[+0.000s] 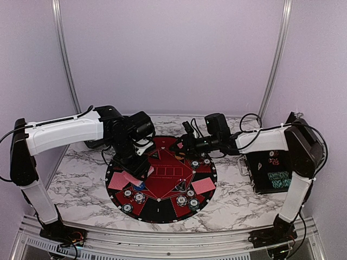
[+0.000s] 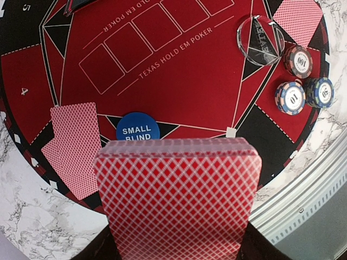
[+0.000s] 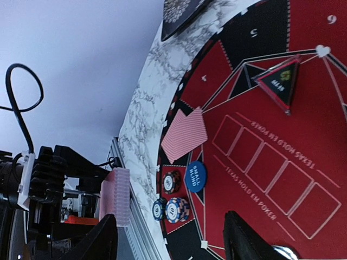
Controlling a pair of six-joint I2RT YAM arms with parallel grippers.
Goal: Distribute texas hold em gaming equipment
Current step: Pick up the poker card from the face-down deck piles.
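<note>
Looking over the round mat (image 1: 161,212), we find the left gripper (image 2: 178,241) clamped on a deck of red-backed cards (image 2: 179,195). Its dark fingers press the two sides of the stack, which hangs with its back toward the wrist camera above the left part of the mat. Just past the deck, flat on the mat, lies a blue disc (image 2: 137,127) printed SMALL BLIND, and beside it two dealt cards (image 2: 73,149) overlap, backs up, at the mat's edge. Across the printed card boxes we make out a clear round button (image 2: 260,40) and, just beside it, three striped chips (image 2: 290,97) close together; another card back (image 2: 301,19) shows at the rim beyond them. The right gripper (image 3: 171,222) hovers over the far side of the mat with its jaws apart and nothing between them. From its wrist view we see a black-and-red triangular marker (image 3: 279,81) lying on the red field. From above, we count more chips in small groups around the mat's rim. A black case (image 1: 274,170) stands on the marble table (image 1: 81,184) to the right of the mat, apart from it.
</note>
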